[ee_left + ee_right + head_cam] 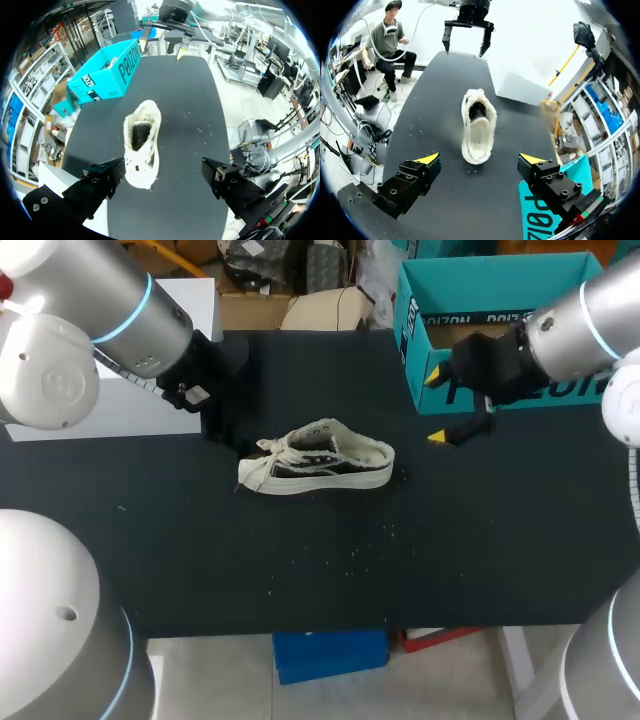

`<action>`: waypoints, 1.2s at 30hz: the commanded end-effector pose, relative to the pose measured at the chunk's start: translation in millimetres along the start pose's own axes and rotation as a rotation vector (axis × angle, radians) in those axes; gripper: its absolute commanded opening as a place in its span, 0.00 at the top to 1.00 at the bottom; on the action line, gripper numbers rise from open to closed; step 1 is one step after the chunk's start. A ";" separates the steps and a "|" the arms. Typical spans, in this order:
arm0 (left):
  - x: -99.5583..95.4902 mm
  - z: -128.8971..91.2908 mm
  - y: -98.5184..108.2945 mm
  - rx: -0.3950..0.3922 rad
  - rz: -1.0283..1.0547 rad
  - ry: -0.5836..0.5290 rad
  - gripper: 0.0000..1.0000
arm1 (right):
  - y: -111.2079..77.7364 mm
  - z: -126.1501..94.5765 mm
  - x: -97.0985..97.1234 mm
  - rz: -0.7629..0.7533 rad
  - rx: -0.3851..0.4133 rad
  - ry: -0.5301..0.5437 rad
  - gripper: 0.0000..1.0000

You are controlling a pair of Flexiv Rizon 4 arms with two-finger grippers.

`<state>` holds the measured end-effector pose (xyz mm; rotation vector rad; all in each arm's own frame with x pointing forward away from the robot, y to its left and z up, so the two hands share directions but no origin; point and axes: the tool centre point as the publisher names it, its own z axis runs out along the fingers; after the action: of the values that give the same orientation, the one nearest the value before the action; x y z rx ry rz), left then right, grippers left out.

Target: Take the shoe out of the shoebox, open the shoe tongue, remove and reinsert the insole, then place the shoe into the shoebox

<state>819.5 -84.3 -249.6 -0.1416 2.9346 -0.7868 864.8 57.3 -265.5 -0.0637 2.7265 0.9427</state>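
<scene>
the left gripper [222, 430] is seen at the toe end of the shoe [320, 460]. in the left wrist view its fingers are spread wide apart [162, 170] and nothing is held. the shoe [142, 142] is lying just ahead of them, its toe near the gap and touched by neither finger. the pale shoe is set upright on its sole on the black table [200, 560], well outside the box. its laces are loose at the toe end and its dark inside is exposed. the heel is turned toward the right gripper [438, 408], whose yellow-tipped fingers are also held wide apart [480, 160] and clamped on nothing. the shoe [478, 125] is found a little ahead of them, apart from both tips. the open teal shoebox [480, 290] is standing just beside the right gripper, and a corner of it [545, 215] is seen under one finger. each gripper is visible past the shoe in the other's wrist view [161, 50] [465, 49].
</scene>
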 end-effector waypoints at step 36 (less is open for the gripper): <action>0.5 1.3 1.5 0.005 0.002 -0.003 0.00 | -34.4 157.3 -12.3 0.152 -0.275 0.133 0.00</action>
<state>819.5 -84.4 -249.8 -0.1417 2.9344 -0.7871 911.0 121.6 -393.0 0.0310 2.7397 1.3795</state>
